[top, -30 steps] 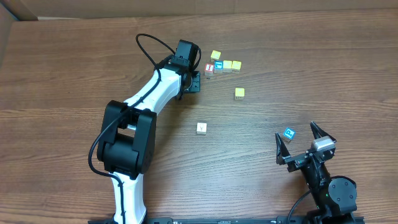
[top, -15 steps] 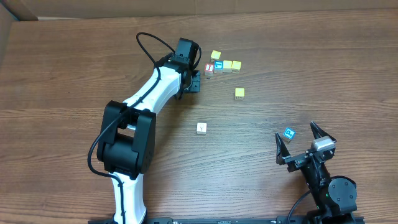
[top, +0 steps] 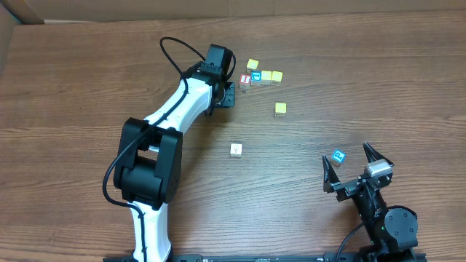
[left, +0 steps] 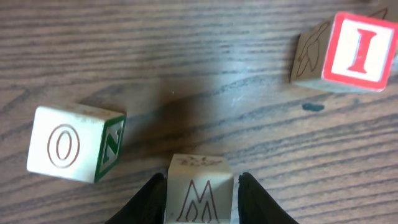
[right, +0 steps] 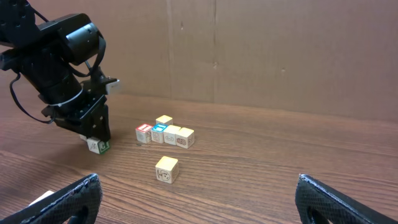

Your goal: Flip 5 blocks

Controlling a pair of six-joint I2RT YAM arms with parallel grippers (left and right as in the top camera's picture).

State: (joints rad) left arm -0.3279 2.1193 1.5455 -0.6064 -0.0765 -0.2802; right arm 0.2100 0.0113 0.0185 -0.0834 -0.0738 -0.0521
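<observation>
Unmoved: L tool (left: 199, 195) grips block (left: 198, 179).

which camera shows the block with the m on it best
Left wrist: the M block sits close up, letter readable, between the fingers of the left pincer. Overhead, the left arm hides it. Right wrist shows the pincer far off; the M cannot be made out.

The left arm (top: 173, 110) stretches forward, its left gripper (top: 226, 97) pointing down with the jaws closed on the M block (left: 199, 194). The right gripper (top: 346, 152) is held well above the table near its base, jaws spread wide.
</observation>
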